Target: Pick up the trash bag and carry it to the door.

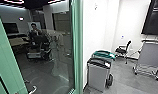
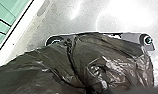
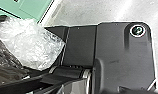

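- Here's the dark trash bag (image 2: 112, 55), big and crinkled in the left wrist view, bunched into folds and overlapping the robot's base; part of it shows in the right wrist view too, right beside some clear crumpled plastic (image 3: 32, 45).
- Left gripper: can't tell whether it's clenched on the bag or released. Right gripper: can't tell either.
- Up ahead, to the left, it's a tall glass panel (image 1: 55, 67) in a green frame (image 1: 78, 45), close in front.
- Past the frame, just right of it, a grey bin (image 1: 97, 75) with a black top stands near the white wall (image 1: 95, 30), a green-topped bin (image 1: 103, 54) right behind it.
- Farther back, there's a black chair (image 1: 122, 50) by the wall, and over to the right a grey board (image 1: 151, 56) on a wheeled stand, with a dark screen (image 1: 155, 20) up high.
- In the glass, a person (image 1: 35, 30), small, near a table (image 1: 17, 42).
- Underneath it all, grey floor (image 1: 123, 77), with bright glare on it in the left wrist view.
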{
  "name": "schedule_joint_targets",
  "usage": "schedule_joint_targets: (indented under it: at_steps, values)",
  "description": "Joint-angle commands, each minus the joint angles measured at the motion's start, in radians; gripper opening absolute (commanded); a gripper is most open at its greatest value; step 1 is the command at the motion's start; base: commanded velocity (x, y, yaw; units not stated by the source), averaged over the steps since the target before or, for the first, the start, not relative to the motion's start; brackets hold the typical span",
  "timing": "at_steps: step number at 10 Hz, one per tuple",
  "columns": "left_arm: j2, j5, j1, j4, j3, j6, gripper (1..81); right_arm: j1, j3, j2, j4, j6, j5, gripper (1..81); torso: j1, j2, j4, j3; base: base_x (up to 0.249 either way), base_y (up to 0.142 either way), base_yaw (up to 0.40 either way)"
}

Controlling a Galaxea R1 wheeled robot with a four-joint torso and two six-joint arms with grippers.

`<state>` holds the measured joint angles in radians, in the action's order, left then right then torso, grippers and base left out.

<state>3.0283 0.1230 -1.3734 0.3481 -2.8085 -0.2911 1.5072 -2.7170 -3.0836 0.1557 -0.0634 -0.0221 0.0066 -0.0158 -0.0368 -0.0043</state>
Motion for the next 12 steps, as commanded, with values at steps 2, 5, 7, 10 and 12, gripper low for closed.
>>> schedule_joint_targets:
  at_steps: [2, 5, 7, 10, 12]
  values:
    - [-0.005, 0.064, 0.073, -0.004, -0.003, -0.007, 1.0, -0.049, 0.007, -0.013, 0.011, 0.005, 0.050, 81.1, 0.000, 0.000, 0.000, 0.000, 0.000, 0.000, -0.313]
    - [-0.006, 0.063, 0.073, -0.004, -0.003, -0.007, 1.0, -0.049, 0.007, -0.013, 0.010, 0.005, 0.050, 81.1, 0.000, 0.000, 0.000, 0.000, 0.000, 0.000, -0.342]
    - [-0.008, 0.063, 0.073, -0.004, -0.003, -0.007, 1.0, -0.049, 0.007, -0.013, 0.010, 0.005, 0.050, 81.1, 0.000, 0.000, 0.000, 0.000, 0.000, 0.000, -0.346]
    - [-0.006, 0.063, 0.073, -0.001, -0.003, -0.003, 1.0, -0.049, 0.007, -0.013, 0.010, 0.005, 0.050, 81.1, 0.000, 0.000, 0.000, 0.000, 0.000, 0.000, -0.255]
    - [-0.008, 0.063, 0.075, -0.001, -0.003, -0.003, 1.0, -0.049, 0.007, -0.014, 0.011, 0.007, 0.050, 81.1, 0.000, 0.000, 0.000, 0.000, 0.000, 0.000, 0.311]
